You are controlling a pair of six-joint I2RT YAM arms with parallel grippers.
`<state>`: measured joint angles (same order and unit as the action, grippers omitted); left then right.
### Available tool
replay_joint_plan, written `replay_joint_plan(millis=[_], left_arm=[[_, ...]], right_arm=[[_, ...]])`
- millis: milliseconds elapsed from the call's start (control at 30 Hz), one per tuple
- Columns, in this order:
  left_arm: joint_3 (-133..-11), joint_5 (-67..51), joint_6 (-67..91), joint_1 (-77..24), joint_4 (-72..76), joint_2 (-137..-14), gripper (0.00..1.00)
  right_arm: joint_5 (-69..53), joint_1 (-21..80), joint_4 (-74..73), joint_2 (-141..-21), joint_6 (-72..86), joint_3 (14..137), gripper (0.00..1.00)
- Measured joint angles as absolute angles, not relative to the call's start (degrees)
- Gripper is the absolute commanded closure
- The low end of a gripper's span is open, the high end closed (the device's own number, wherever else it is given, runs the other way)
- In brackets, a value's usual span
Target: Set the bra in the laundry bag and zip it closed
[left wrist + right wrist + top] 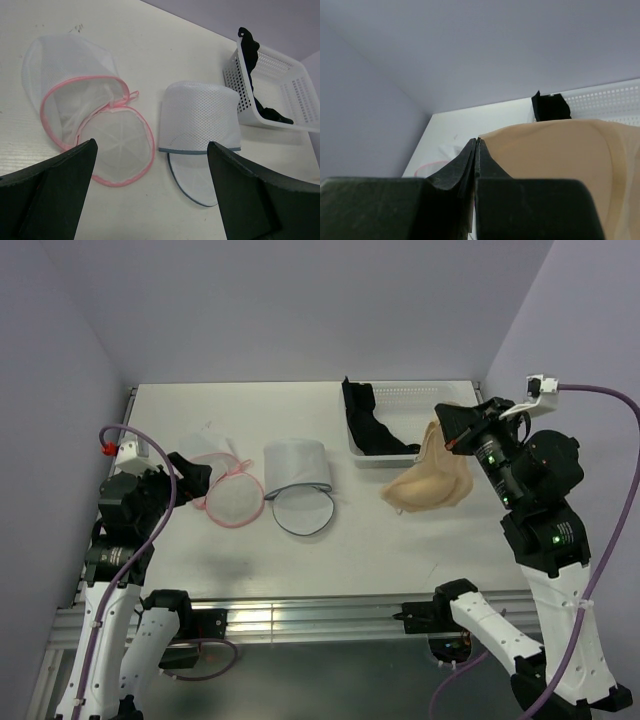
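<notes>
The right gripper (452,440), jaws pressed together, appears to pinch the upper edge of a beige bra (425,485) toward the right edge of the bench (200,410). The garment hangs from the fingertips and slopes down and left with its lower cup in the air above the surface. Its long axis runs from the gripper toward the middle of the bench.

Just beyond it, by the far right corner, a white basket (410,395) holds a black garment (368,425).

Two mesh laundry bags lie to the left of the bra. The grey-trimmed bag (298,465) sits near the centre, and the pink-trimmed bag (228,495) sits closer to the left edge. Each has its round flap lying open toward the near edge. The grey-trimmed bag is the closer of the two to the bra, with bare bench between them. Which bag is meant cannot be told.

The left gripper (195,478) hovers just beside the pink-trimmed bag with its jaws spread wide and nothing between them. Its wrist camera looks across both open mouths.

The coming move likely turns on one relation. The bags lie leftward of the bra, roughly along the line of the hanging garment. The right arm would have to carry the bra across, while the nearer left arm is better placed to steady a bag's mouth. Zipping has not begun.
</notes>
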<state>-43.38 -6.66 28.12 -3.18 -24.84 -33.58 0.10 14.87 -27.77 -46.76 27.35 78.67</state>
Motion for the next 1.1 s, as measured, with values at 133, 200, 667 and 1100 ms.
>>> replay_joint_plan(millis=[133, 200, 667, 1100], left_arm=[[-43.38, -6.66, 28.12, -3.18, -24.86, -33.65, 0.01], [-43.38, -6.66, 28.14, -3.18, -24.86, -33.65, 0.01], [-43.35, -6.63, 28.14, -3.18, -24.86, -33.65, 0.01], [-43.35, -6.68, 28.14, -3.18, -24.86, -34.24, 0.01]], right_arm=[[-4.34, 15.05, -28.27, -45.47, 27.35, 75.99, 1.00], [-6.02, 15.38, -28.32, -45.52, 27.59, 74.08, 1.00], [1.67, 36.64, -24.18, -52.05, 34.13, 67.37, 1.00], [19.53, 45.25, -19.88, -48.40, 43.92, 51.77, 1.00]])
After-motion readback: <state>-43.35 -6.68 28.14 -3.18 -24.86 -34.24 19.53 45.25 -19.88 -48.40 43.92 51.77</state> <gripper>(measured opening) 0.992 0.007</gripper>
